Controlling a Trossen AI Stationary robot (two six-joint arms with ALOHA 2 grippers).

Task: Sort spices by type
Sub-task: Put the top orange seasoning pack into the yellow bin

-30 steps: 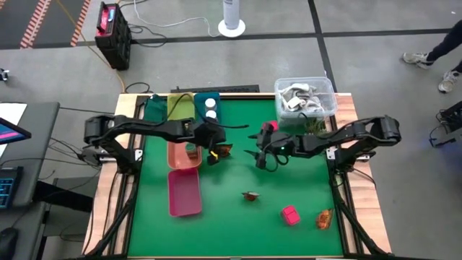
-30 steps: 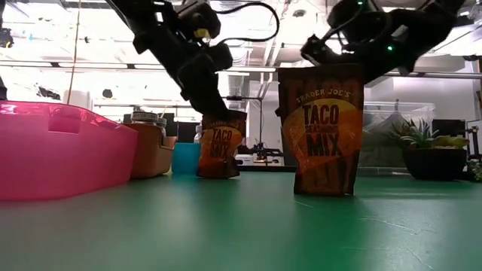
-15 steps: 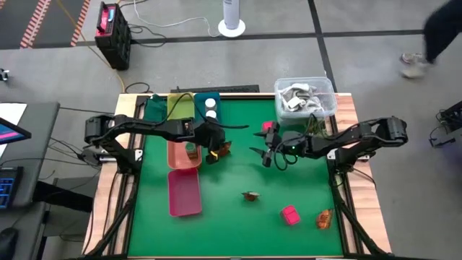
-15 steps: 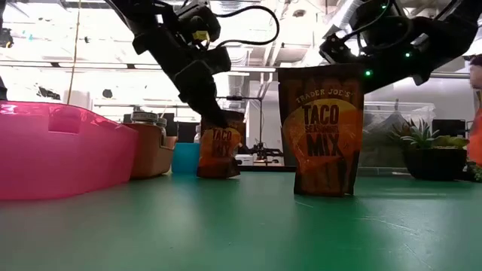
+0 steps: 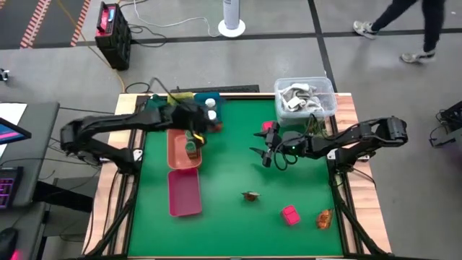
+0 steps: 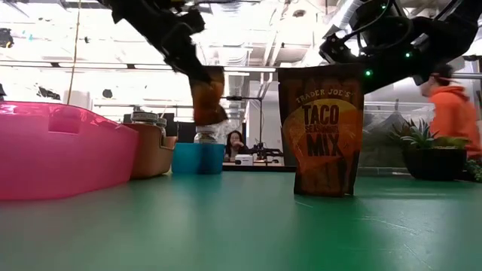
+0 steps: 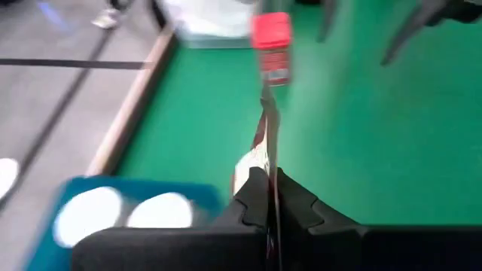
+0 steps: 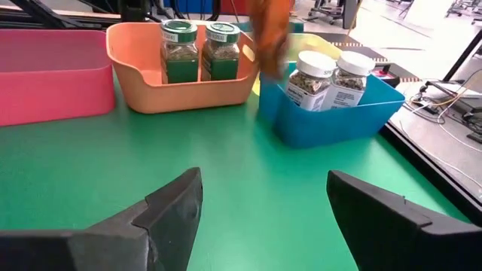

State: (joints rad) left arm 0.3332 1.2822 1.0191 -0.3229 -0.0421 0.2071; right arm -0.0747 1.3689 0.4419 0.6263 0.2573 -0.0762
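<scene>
Green felt covered my table (image 5: 231,173), with a clear tub (image 5: 305,96) of grey-white clutter at its far right corner and a person walking on the grey floor beyond. My left gripper (image 7: 269,197) was clamped on a taco sachet (image 6: 208,94), which hung clear of the felt, over the near end of the blue tray (image 8: 331,113). That tray held two white-lidded jars (image 8: 329,77). Beside it, the orange tray (image 8: 181,71) held two green-lidded jars (image 8: 194,51), and the pink tray (image 5: 183,192) lay next along my left side.

My right gripper (image 8: 260,199) hung above the middle of the felt with its fingers spread wide and nothing between them. Just beside it on the far side sat a red-lidded spice container. Nearer my front edge stood a second taco sachet (image 6: 321,129), upright, and off to its right lay another red spice container and a third sachet (image 5: 324,218), near each other.
</scene>
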